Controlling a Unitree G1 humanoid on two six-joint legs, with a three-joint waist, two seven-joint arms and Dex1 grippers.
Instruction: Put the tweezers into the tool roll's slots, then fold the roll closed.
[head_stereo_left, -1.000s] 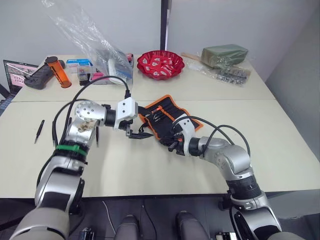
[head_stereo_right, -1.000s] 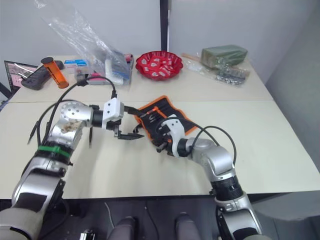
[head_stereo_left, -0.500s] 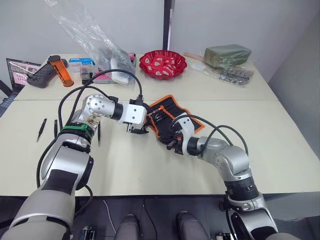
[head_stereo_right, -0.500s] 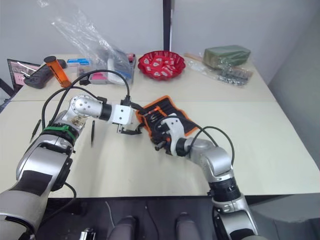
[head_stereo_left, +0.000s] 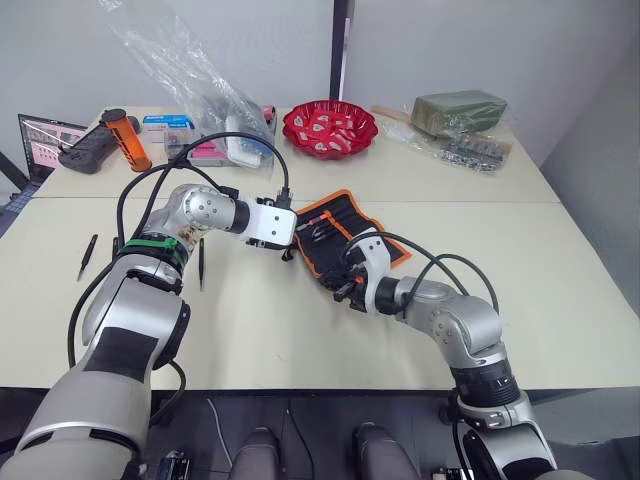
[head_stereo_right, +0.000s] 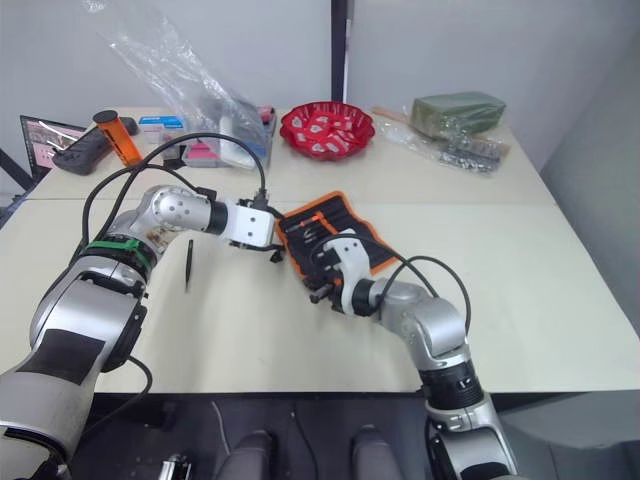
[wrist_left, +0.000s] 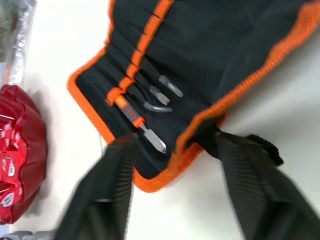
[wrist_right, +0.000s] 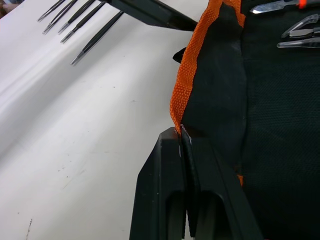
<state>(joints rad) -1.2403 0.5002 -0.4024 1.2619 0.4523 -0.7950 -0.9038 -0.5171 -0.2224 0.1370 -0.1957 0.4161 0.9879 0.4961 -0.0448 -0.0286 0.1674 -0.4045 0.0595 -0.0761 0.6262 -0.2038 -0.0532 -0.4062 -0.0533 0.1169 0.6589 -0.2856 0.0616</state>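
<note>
Two hands are on the tool roll (head_stereo_left: 345, 225), which lies open near the middle of the table (head_stereo_left: 560, 260): my right hand (head_stereo_left: 352, 285) is pinched tight on the orange-bound near corner, with the fabric caught between its fingers in the right wrist view, while my left hand (wrist_left: 170, 150) stands with its fingers partly open and closing, straddling the roll's nearer edge and holding nothing. Several tools already sit in the slots (wrist_left: 135, 75), their metal tips poking out, though I cannot tell how many are tweezers. Loose tweezers (wrist_right: 80, 20) lie in a row on the bare table on my left, well apart from the roll. I judge the roll soft and floppy, so it will buckle unless held by the stiffer orange binding, where my right hand has it. Those tweezers look light, stiff, slick and low to the table; I'd take one across its middle. From the head camera the pockets are too small to read, both arms cover part of the roll's near edge, and the left wrist view is blurred around the fingers
</note>
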